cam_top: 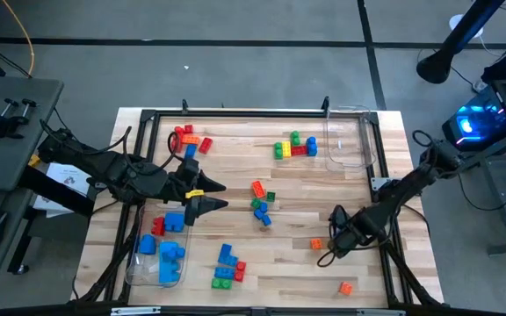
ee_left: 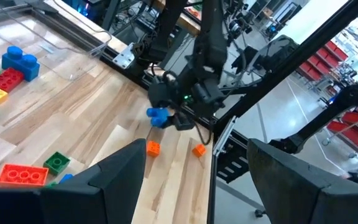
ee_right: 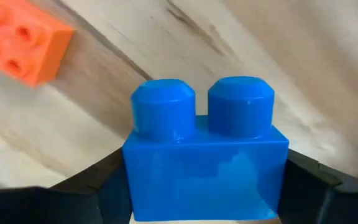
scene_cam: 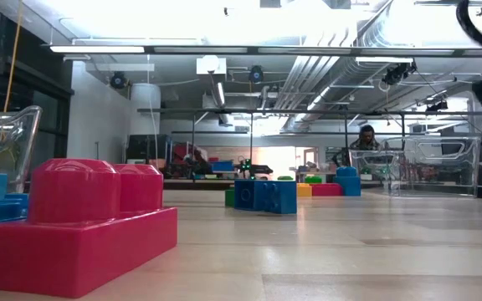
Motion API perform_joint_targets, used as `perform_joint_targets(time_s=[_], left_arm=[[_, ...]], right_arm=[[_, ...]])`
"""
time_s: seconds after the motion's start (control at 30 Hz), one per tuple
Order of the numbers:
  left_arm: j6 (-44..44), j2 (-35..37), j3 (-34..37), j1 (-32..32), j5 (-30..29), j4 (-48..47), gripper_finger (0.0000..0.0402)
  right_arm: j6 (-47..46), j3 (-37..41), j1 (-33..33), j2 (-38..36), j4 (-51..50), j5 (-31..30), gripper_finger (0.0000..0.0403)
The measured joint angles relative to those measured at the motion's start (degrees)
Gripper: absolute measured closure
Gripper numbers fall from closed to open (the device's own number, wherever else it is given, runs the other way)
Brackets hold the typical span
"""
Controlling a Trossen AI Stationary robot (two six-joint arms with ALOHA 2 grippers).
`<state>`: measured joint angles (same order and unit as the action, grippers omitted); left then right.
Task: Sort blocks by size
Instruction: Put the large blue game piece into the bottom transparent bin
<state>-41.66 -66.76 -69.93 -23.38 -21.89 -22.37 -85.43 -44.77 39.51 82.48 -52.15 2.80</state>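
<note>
We see the right gripper (cam_top: 334, 235) low near the table's 4 o'clock edge, its fingers closed against a blue block (ee_right: 205, 155); both wrist views show this grip, with an orange block (ee_right: 23, 43) just beside. The left gripper (cam_top: 216, 195) hangs open at 9 o'clock, over a clear tub (cam_top: 135, 263) holding blue blocks.
</note>
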Motion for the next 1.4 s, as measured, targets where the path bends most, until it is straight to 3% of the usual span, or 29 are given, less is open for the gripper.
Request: perform_joint_targets(time_s=[0.1, 0.17, 0.27, 0.33, 0.57, 0.73, 0.97, 1.17, 1.3, 1.4], left_arm=[[1.8, 0.0, 0.0, 0.0, 0.0, 0.0, 0.0135], [2.8, 0.0, 0.0, 0.0, 0.0, 0.0, 0.0135], [3.4, 0.0, 0.0, 0.0, 0.6, 0.3, 0.0135], [3.7, 0.0, 0.0, -0.2, 1.6, 0.5, 0.0135], [5.9, 0.0, 0.0, -3.7, 5.1, 0.4, 0.0135], [5.9, 0.4, 0.0, -5.7, 3.9, 1.0, 0.0135], [8.2, 0.5, 0.0, -6.0, 2.8, 7.9, 0.0135], [10.8, 0.7, 0.0, -6.0, 2.8, 12.9, 0.0135], [10.9, 0.8, 0.0, -6.0, 2.8, 13.2, 0.0135], [10.9, 0.8, 0.0, -6.0, 2.8, 13.1, 0.0135]], right_arm=[[2.7, -7.5, -0.3, -0.1, -6.6, -5.1, 0.0118], [3.9, -12.4, -0.9, -0.1, -7.4, -12.4, 0.0118], [8.0, -17.8, -3.1, 0.1, 0.1, -23.5, 0.0118], [13.3, -19.3, -5.6, 1.4, 8.6, -26.9, 0.0118], [31.9, -23.1, -13.8, 16.8, 42.1, -19.9, 0.0118], [40.9, -34.6, -17.6, 32.7, 55.7, -13.9, 0.0118], [50.9, -61.4, -21.9, 51.7, 57.5, -8.2, 0.0118], [52.9, -81.5, -25.1, 63.8, 57.5, -7.2, 0.0118], [52.4, -90.0, -26.1, 69.6, 57.0, -6.6, 0.0118], [51.6, -88.5, -26.3, 70.2, 62.3, -6.2, 0.0118]])
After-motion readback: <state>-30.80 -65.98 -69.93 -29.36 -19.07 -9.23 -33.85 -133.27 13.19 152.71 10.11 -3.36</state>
